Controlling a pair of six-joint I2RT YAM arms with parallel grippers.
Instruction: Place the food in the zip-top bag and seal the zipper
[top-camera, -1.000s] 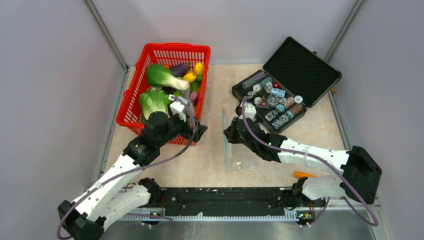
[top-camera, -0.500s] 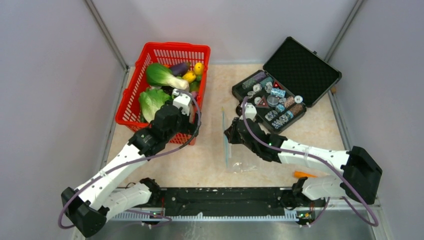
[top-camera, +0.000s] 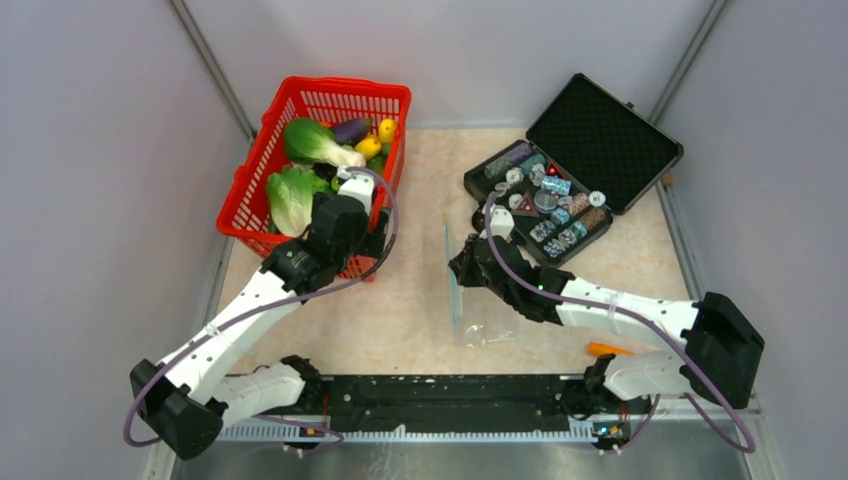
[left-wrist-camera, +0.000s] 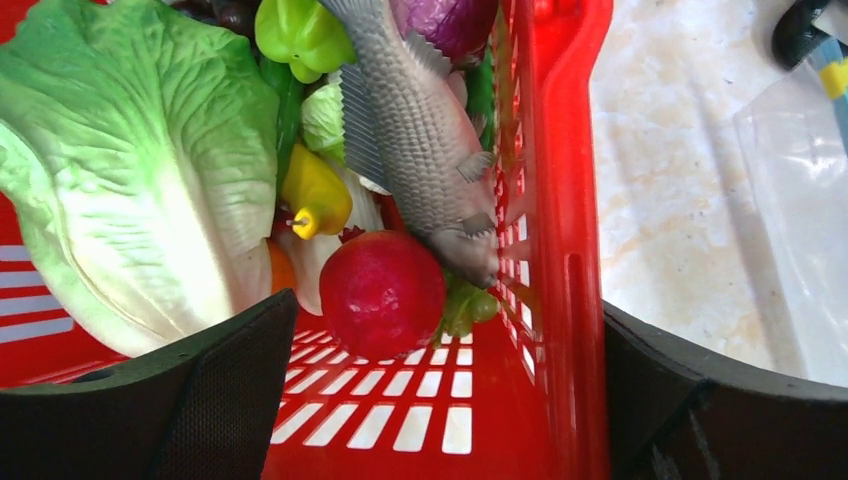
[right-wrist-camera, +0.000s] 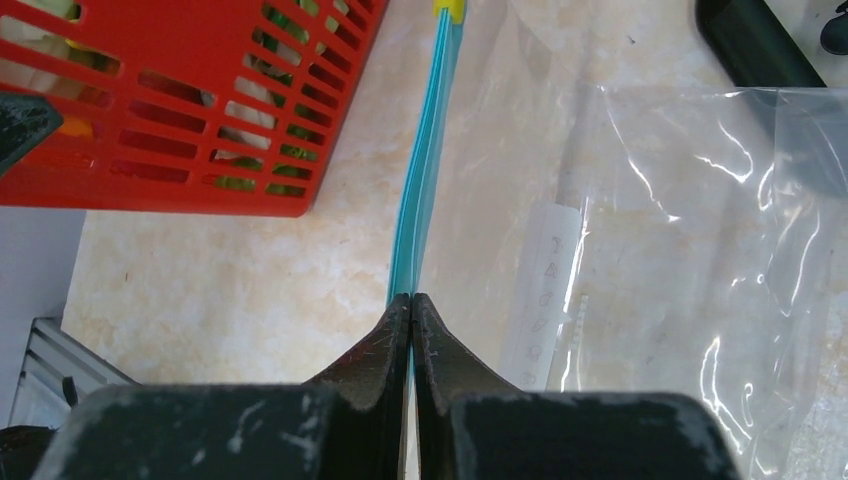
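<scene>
Where the left arm reaches forward across the worktop to the red basket, the left tool is spread wide astride the basket's wall, facing a red round food piece inside; the right arm bends inward, the right tool pressed together, pinching the zipper; the zip-top bag is held up above the worktop beside the basket, the zipper's long axis running straight away from that tool.

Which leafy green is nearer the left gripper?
The broad, pale lettuce leaf, right beside the left gripper; the darker bok choy with the white stem lies farther back in the red basket.
</scene>
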